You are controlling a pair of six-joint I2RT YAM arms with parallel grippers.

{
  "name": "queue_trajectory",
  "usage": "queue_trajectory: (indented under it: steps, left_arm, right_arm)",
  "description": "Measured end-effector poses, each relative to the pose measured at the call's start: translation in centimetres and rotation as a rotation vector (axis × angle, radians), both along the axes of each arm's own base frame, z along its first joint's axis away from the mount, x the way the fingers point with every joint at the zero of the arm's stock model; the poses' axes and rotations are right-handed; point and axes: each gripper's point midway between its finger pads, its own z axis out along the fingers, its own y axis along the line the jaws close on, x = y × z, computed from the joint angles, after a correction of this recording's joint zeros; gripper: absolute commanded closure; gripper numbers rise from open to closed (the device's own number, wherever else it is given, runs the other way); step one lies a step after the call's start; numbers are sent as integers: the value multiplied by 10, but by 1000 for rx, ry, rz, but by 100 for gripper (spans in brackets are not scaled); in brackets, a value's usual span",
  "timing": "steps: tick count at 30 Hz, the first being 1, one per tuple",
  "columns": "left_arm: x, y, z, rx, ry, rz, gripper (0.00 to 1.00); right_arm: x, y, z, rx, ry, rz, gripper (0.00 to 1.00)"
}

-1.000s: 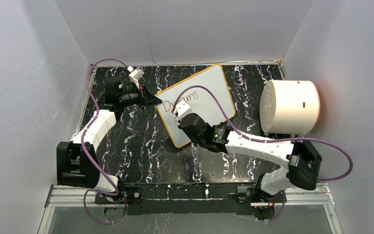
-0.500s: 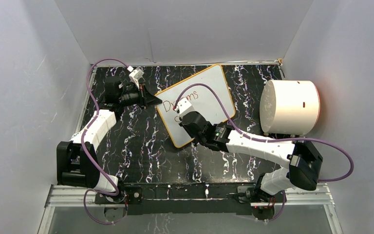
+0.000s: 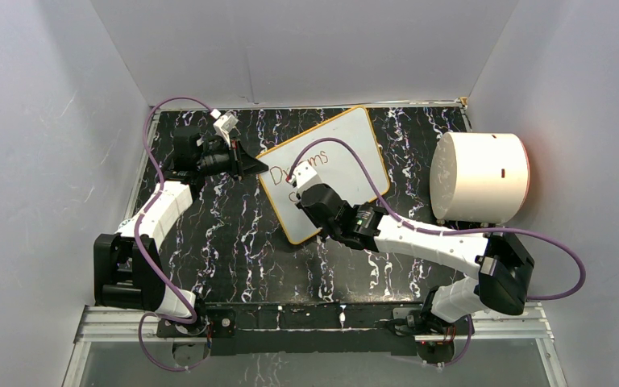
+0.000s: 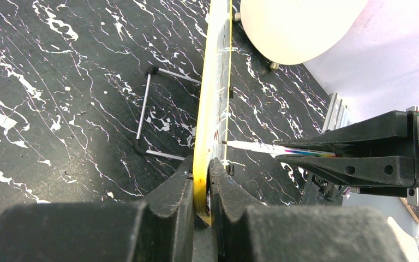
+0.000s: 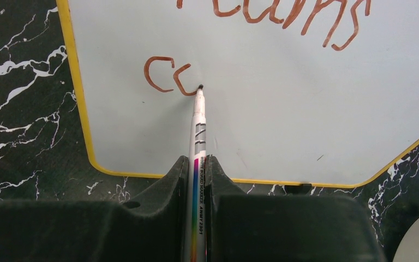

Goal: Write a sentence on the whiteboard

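The whiteboard point(image 3: 346, 149), white with a yellow rim, stands tilted on the black marbled table, with "Dreams" in brown-red across its top. My left gripper point(image 3: 256, 165) is shut on the board's left rim point(image 4: 214, 82), one finger on each side of the yellow edge. My right gripper point(image 5: 197, 164) is shut on a white marker point(image 5: 197, 131) with a rainbow stripe. The marker's tip touches the whiteboard point(image 5: 283, 109) at the end of a second curved stroke, right after a "C" on the lower line. The left wrist view shows the marker point(image 4: 251, 146) meeting the board edge-on.
A big white cylinder point(image 3: 483, 177) lies on the table at the right, close to the board's right edge. A thin wire stand point(image 4: 147, 114) props the board from behind. White walls enclose the table on three sides.
My right gripper has shifted slightly toward the far side with the marker on the board. The left arm and the board have not moved.
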Motion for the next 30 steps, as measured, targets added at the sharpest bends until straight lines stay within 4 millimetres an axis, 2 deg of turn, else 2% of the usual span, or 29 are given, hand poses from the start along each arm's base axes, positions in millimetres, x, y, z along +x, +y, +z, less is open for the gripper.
queue_trajectory:
  steps: [11,30]
  left_arm:
    - [0,0,0,0,2,-1,100]
    - [0,0,0,0,3,0,100]
  right_arm:
    - [5,5,9,37,-26,2,100]
    - [4,7,8,36,-18,19,100]
